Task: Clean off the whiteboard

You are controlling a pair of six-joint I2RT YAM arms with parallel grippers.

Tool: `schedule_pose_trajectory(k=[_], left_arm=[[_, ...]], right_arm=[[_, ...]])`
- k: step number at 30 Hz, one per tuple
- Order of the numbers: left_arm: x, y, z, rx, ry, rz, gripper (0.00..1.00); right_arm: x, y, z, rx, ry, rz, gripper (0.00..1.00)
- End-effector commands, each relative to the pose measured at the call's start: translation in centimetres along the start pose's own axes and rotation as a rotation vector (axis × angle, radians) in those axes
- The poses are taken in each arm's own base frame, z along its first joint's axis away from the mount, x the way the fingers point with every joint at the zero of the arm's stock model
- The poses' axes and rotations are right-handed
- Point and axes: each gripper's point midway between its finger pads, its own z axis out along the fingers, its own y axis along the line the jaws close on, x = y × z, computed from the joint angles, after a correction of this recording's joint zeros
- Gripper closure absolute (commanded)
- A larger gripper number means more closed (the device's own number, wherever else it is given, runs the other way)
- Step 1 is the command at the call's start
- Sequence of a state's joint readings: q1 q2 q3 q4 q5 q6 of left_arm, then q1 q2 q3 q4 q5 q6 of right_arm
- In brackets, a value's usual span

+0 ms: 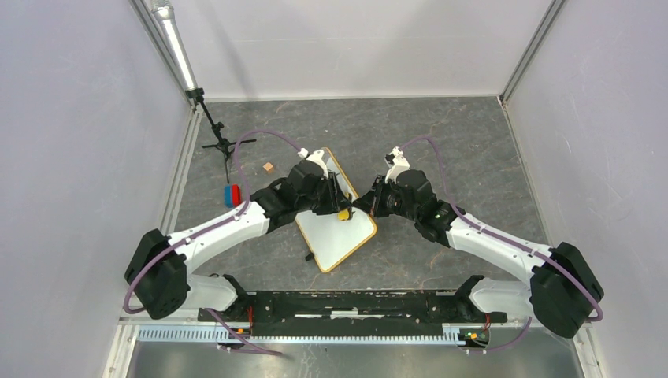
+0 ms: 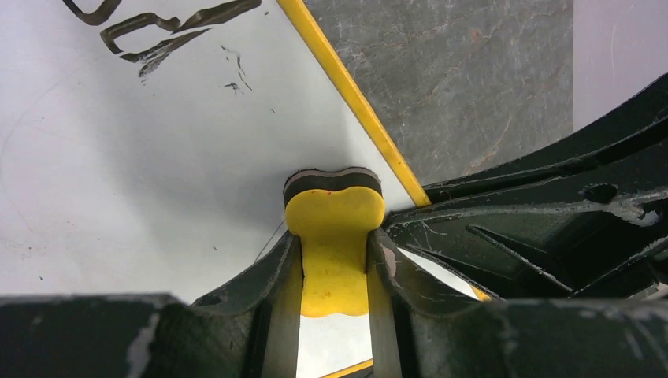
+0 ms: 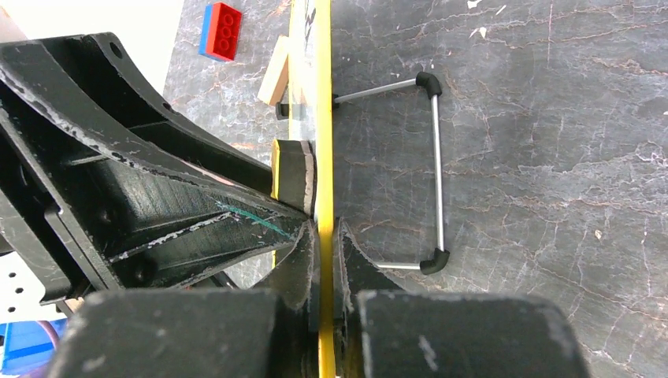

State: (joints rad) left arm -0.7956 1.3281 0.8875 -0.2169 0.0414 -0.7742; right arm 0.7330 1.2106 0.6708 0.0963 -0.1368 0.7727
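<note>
Both arms work the whiteboard (image 1: pixel 335 240), which lies slantwise at mid-table (image 1: pixel 441 142), its long axis running far-left to near-right. The right pincer (image 3: pixel 324 236) is clamped on the board's yellow right-hand frame, pinning it. The left pincer (image 2: pixel 335 244) grips a yellow eraser (image 2: pixel 334 213) with its felt face toward the white surface near that edge. The remaining black writing (image 2: pixel 157 35) lies beyond the eraser, toward the far-left end, likely within the left arm's next stroke.

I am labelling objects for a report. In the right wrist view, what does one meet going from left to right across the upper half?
From the left: red and blue brick → wooden block → whiteboard, seen edge-on → wire stand.
</note>
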Motion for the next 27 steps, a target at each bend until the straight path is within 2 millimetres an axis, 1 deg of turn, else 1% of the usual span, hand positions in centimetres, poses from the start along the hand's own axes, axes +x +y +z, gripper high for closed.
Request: schedule_pose_trajectory(k=[1, 2, 4, 7, 9, 11, 13, 14, 16, 19, 20, 22, 24, 25, 27], left_arm=[[3.2, 2.5, 1.8, -0.059, 0.138, 0.036, 0.79], [2.9, 3.7, 2.1, -0.075, 0.151, 0.007, 0.79], [3.0, 5.7, 2.5, -0.084, 0.184, -0.042, 0.80], [3.1, 8.6, 2.3, -0.152, 0.181, -0.054, 0.80], [3.1, 10.3, 1.8, -0.198, 0.171, -0.058, 0.80], [3.0, 10.9, 1.4, -0.222, 0.160, -0.054, 0.80], [3.0, 10.2, 1.2, -0.201, 0.147, -0.053, 0.80], [3.1, 9.4, 1.2, -0.193, 0.137, -0.046, 0.80], [3.6, 7.2, 1.3, -0.169, 0.123, -0.006, 0.80], [5.8, 3.2, 1.5, -0.108, 0.140, 0.045, 0.80], [6.5, 2.3, 1.6, -0.087, 0.149, 0.047, 0.80], [7.2, 0.9, 1.5, -0.052, 0.155, 0.036, 0.80], [7.5, 0.1, 1.3, -0.019, 0.154, 0.026, 0.80], [7.4, 0.2, 1.4, -0.022, 0.148, 0.023, 0.80], [6.8, 1.3, 1.3, -0.065, 0.137, 0.032, 0.80]], right_arm=[[1.1, 3.0, 0.0, -0.099, 0.048, -0.047, 1.00], [1.1, 3.1, 0.0, -0.099, 0.049, -0.049, 1.00], [1.0, 3.1, 0.0, -0.094, 0.050, -0.054, 1.00], [1.0, 3.1, -0.1, -0.094, 0.045, -0.053, 1.00], [1.1, 3.0, -0.1, -0.094, 0.045, -0.051, 1.00], [1.2, 3.0, 0.0, -0.095, 0.050, -0.051, 1.00], [1.2, 3.0, 0.0, -0.095, 0.051, -0.053, 1.00], [1.2, 3.0, 0.1, -0.093, 0.050, -0.053, 1.00], [1.2, 3.0, 0.1, -0.096, 0.050, -0.051, 1.00], [1.2, 3.2, 0.1, -0.101, 0.048, -0.049, 1.00], [1.1, 3.3, 0.0, -0.103, 0.046, -0.048, 1.00], [1.0, 3.4, -0.1, -0.103, 0.043, -0.049, 1.00], [0.9, 3.4, -0.2, -0.100, 0.038, -0.050, 1.00], [0.8, 3.4, -0.3, -0.100, 0.036, -0.050, 1.00], [0.7, 3.5, -0.3, -0.101, 0.034, -0.052, 1.00]])
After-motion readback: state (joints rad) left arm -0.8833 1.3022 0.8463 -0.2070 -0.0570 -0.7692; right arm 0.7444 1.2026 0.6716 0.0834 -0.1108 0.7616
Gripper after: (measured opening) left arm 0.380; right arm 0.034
